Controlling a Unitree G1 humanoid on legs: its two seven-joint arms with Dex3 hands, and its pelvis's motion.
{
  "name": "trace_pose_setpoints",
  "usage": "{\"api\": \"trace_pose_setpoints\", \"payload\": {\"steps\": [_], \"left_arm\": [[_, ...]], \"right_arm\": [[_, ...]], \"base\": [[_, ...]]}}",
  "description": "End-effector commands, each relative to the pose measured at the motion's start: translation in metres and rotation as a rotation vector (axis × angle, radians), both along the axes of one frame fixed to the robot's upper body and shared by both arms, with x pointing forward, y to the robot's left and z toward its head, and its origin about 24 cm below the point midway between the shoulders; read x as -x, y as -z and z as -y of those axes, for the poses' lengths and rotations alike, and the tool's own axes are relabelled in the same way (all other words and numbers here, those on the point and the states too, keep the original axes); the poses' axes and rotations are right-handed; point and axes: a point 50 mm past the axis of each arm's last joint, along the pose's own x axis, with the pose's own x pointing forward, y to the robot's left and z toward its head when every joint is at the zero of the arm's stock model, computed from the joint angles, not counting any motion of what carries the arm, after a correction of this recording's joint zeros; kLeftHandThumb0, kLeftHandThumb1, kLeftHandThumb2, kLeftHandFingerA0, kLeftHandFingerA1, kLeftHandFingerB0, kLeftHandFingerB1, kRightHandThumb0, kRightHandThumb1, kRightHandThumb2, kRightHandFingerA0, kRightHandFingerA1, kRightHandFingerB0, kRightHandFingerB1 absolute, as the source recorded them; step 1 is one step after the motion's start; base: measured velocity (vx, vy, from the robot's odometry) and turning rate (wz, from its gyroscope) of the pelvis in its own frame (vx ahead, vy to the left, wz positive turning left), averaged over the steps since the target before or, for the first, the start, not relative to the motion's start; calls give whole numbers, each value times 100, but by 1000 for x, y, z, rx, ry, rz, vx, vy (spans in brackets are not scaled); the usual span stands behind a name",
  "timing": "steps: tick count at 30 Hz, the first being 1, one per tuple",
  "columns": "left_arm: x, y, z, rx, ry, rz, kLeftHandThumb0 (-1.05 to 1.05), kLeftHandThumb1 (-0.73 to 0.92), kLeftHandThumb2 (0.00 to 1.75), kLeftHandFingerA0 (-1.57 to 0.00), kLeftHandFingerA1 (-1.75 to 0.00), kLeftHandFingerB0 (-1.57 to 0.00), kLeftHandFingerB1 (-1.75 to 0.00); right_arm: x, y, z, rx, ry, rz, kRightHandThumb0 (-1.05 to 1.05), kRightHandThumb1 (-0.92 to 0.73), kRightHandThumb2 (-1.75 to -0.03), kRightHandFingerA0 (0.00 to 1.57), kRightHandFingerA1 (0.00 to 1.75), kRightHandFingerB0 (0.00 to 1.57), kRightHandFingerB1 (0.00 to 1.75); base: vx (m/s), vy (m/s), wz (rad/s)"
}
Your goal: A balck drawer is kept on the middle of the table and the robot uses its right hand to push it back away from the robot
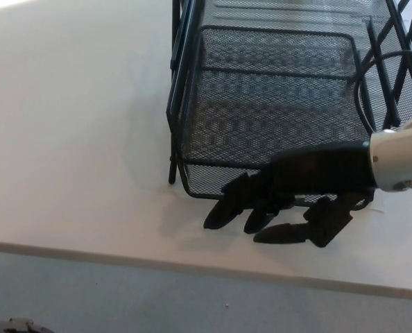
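A black wire-mesh drawer (275, 104) sits in its black frame on the white table (74, 139), filling the upper right of the head view. My right hand (289, 198) comes in from the right and lies flat against the drawer's front edge. Its fingers (227, 208) point left, spread apart, and hold nothing. The hand covers the middle of the drawer's front rim. My left hand is out of the picture.
The table's front edge (123, 258) runs across the lower part of the view, with grey floor (88, 298) below it. A black cable (362, 76) loops over the drawer's right side. The frame's upright bars (180, 41) stand on the left of the drawer.
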Motion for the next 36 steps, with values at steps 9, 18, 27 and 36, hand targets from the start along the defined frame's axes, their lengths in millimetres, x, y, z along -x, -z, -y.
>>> {"api": "trace_pose_setpoints", "payload": {"steps": [9,18,27,36], "left_arm": [[6,-2,-5,-17,11,6,-63,59,93,-39,-52,-26,-44],[6,-2,-5,-15,15,11,-62,59,92,-40,-52,-26,-44],[6,-2,-6,-20,18,13,-63,59,93,-40,-52,-26,-44],[5,-1,-4,-21,18,11,-62,59,93,-39,-52,-25,-44]], "right_arm": [[-23,-8,-3,-19,43,26,-75,-92,-70,29,35,24,31],[-39,-11,-7,-1,60,40,-75,-92,-69,31,35,26,32],[-49,-18,-7,1,75,70,-75,-92,-68,33,35,28,32],[-45,-19,-2,14,71,102,-77,-91,-68,35,36,30,32]], "base": [[0,0,0],[0,0,0],[0,0,0],[0,0,0]]}}
